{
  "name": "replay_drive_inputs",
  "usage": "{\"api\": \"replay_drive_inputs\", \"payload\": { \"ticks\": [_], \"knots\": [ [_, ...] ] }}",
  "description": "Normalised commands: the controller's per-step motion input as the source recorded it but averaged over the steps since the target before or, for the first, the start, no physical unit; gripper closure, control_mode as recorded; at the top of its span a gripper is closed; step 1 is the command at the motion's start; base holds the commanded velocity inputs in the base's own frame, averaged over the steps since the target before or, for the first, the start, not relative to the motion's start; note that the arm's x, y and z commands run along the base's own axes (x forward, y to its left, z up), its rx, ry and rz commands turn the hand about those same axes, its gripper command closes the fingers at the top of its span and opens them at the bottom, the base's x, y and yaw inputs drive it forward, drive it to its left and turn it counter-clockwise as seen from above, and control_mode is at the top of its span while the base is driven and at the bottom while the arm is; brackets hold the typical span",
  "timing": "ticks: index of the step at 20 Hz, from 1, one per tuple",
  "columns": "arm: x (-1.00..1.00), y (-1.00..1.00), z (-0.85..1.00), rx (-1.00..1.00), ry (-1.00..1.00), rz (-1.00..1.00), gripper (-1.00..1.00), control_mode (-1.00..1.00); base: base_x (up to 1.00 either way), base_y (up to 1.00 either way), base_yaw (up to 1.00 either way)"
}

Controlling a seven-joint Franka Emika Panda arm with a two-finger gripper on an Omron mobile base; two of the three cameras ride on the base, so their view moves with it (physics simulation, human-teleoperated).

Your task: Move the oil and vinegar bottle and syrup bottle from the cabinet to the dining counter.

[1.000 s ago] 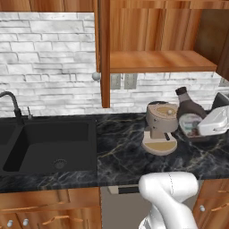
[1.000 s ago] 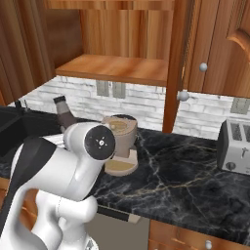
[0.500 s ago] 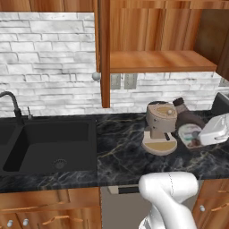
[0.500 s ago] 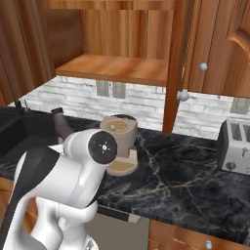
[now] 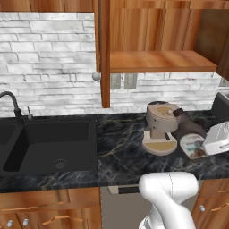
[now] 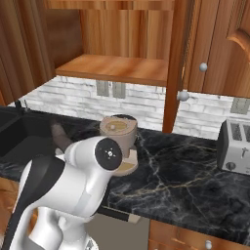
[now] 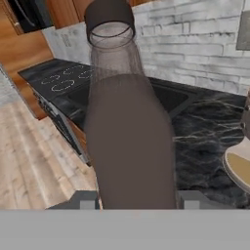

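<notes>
The syrup bottle (image 7: 129,132) is a squat dark-brown bottle with a black cap, and it stands between my fingertips (image 7: 87,200) in the hand view. My gripper (image 7: 136,201) is shut on its body. In the left base view the syrup bottle (image 5: 191,139) lies tilted low over the counter's right end, label showing, with the gripper (image 5: 206,144) at its right. Its brown neck (image 6: 59,135) shows left of my arm. The cabinet (image 5: 161,60) hangs open with a bare shelf. The oil and vinegar bottle and the dining counter are out of view.
A tan coffee machine (image 5: 162,127) stands on the black marble counter (image 5: 120,156) just left of the bottle. A dark sink (image 5: 49,143) with a faucet (image 5: 11,105) lies to the left. A toaster (image 6: 237,146) sits at the right. A stove top (image 7: 73,78) shows beyond the bottle.
The syrup bottle has tipped from upright to nearly lying and has gone right and lower with the gripper. The grip has stayed the same.
</notes>
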Motion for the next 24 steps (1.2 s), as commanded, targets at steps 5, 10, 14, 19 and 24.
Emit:
{"api": "replay_drive_inputs", "payload": {
  "ticks": [5, 10, 14, 19, 24],
  "knots": [
    [-0.20, 0.01, -0.13, 0.00, 0.05, 0.03, 1.00, -1.00, 0.00, 0.00, 0.00],
    [-0.01, 0.10, -0.01, 0.01, 0.00, -0.01, 1.00, -1.00, 0.00, 0.00, 0.00],
    [0.00, 0.29, -0.05, 0.03, -0.09, -0.09, 1.00, -1.00, 0.00, 0.00, 0.00],
    [0.00, 0.26, -0.03, 0.03, -0.05, -0.09, 1.00, -1.00, 0.00, 0.00, 0.00],
    [0.00, 0.04, 0.00, 0.01, 0.00, -0.01, 1.00, 1.00, -0.24, 0.06, -0.02]
  ]
}}
